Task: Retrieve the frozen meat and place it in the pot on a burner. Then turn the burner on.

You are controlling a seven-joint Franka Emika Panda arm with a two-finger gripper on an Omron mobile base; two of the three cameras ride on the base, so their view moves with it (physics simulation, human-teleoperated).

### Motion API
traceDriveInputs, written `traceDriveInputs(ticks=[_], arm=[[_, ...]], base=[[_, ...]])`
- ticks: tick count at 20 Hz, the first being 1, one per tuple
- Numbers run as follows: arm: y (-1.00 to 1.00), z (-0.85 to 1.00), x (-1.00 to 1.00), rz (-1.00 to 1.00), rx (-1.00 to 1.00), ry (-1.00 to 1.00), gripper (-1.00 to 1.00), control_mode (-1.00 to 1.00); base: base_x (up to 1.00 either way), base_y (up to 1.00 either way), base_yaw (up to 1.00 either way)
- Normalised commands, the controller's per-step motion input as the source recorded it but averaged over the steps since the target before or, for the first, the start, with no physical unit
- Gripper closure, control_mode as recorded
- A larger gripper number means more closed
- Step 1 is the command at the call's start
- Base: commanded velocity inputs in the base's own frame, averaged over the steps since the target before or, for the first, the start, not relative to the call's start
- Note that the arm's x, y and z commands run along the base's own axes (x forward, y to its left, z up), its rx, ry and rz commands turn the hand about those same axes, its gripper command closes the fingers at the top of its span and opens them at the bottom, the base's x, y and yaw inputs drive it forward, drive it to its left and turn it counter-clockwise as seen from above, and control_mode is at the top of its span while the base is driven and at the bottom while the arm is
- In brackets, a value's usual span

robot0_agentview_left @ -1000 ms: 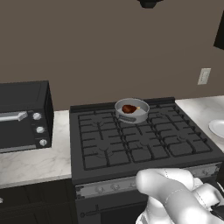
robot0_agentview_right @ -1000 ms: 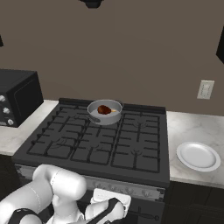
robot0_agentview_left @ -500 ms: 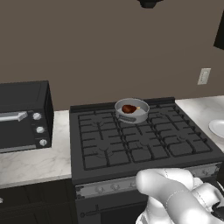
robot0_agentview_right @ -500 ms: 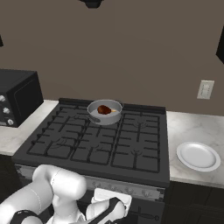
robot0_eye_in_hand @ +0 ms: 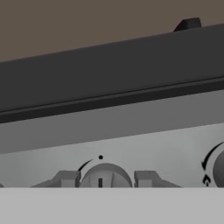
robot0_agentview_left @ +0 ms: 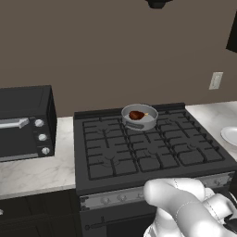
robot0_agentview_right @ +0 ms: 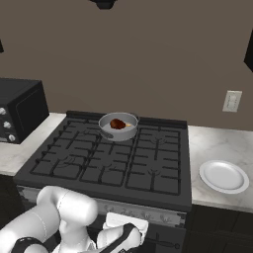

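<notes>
Jaws closed on the stove knob (robot0_eye_in_hand: 105, 177) is how we read our grip: in the hand view the two finger tips (robot0_eye_in_hand: 65, 178) sit tight against either side of that round grey knob on the stove's front panel (robot0_eye_in_hand: 131, 140), with a second knob (robot0_eye_in_hand: 218, 168) off to the right of the jaws and the dark cooktop edge above them. We judge the knob to be stiff, smooth and hard, so it wants a firm pinch across its sides and a steady twist; a loose hold would likely slip on it. In the left base view the pot (robot0_agentview_left: 139, 117) stands far beyond and above the jaws, on a rear burner (robot0_agentview_left: 139, 126) near the back wall, and the frozen meat (robot0_agentview_left: 137, 115) lies inside it, bone tip pointing right; nothing else shows in the pot. The toaster oven (robot0_agentview_left: 24, 121) sits on the desk (robot0_agentview_left: 37, 171) well off to the left. In the right base view our gripper (robot0_agentview_right: 129, 232) is low against the stove front, below the cooktop; the pot and meat sit far ahead of it, and a white plate (robot0_agentview_right: 223, 176) lies bare on the desk to the right. We judge the meat small, light and rigid, already settled where it belongs.
</notes>
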Motion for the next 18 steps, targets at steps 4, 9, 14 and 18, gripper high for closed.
traceDriveInputs(ticks=[4,9,14,18], arm=[[0.00,0.00,0.00,0.00,0.00,-0.01,1.00,-1.00],[0.00,0.00,0.00,0.00,-0.07,0.00,1.00,-1.00],[0.00,0.00,0.00,0.00,-0.17,0.00,1.00,-1.00],[0.00,0.00,0.00,0.00,-0.24,0.06,1.00,-1.00]], base=[[0.00,0.00,0.00],[0.00,0.00,0.00],[0.00,0.00,0.00],[0.00,0.00,0.00]])
